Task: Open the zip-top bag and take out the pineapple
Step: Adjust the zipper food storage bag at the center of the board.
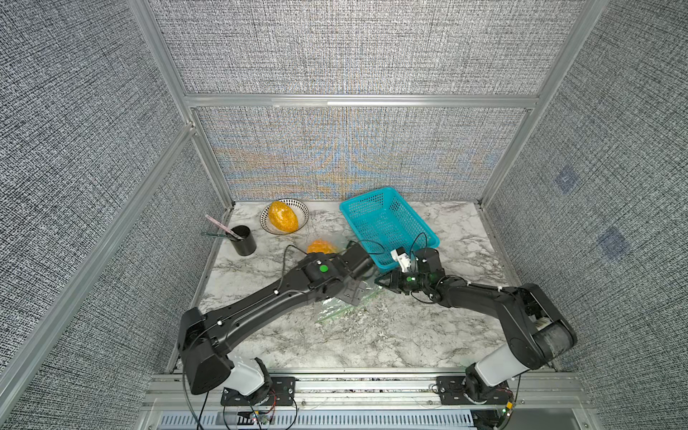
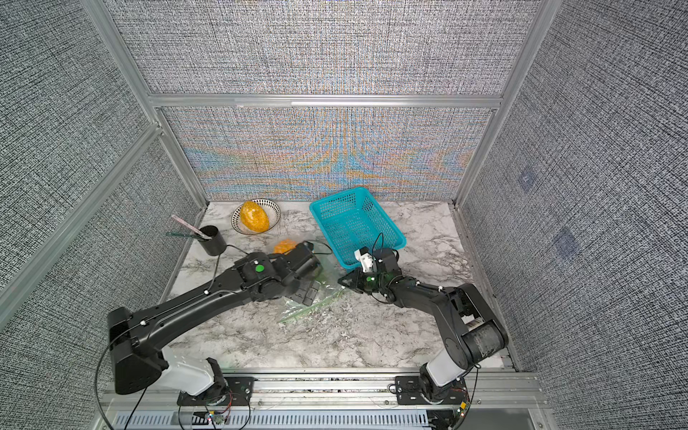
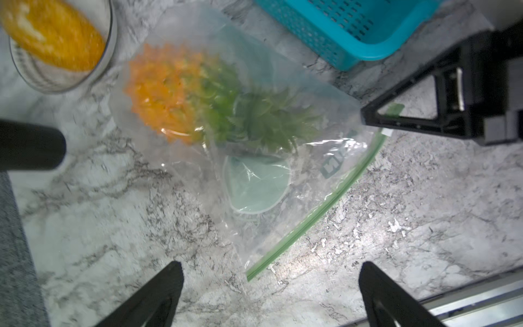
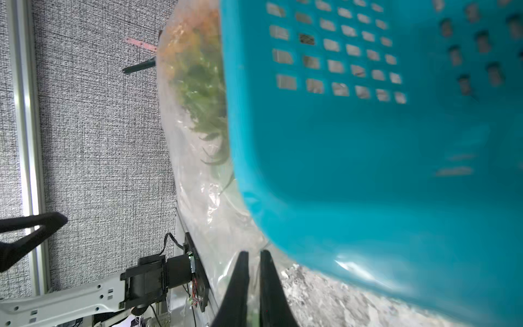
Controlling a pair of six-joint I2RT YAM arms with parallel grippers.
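– Right gripper [image 4: 254,254] is closed on one corner of the bag [image 3: 254,181], at one end of the strip [image 3: 325,203]. Thin film shows between its fingers. Left gripper [image 3: 271,266] is wide open and holds nothing. It hangs over the other end of the strip.

– Where does the bag lie?

– On the table, just beside the basket [image 3: 325,48], with the held corner lifted. The held corner is the one nearest to the basket. The pineapple [image 3: 175,96] is inside, at the closed end. Its crown points to the strip and its body is farther from the basket than the crown.

– How do they look?

– The bag is clear and crinkly, with a green strip, a pale green round print and some lettering. The strip looks shut along its length. The pineapple has a bumpy orange body that turns green toward a spiky crown. The wrist view is a little blurred.

– How will they handle?

– I think the bag is very light, soft and slippery. With one grip only, it would probably slide or crumple and not open. I would pinch the two lips just above the strip, one gripper on each, and pull them apart. The pineapple seems a light toy. Its leaves would likely bend, so the bumpy body is the better place to hold.
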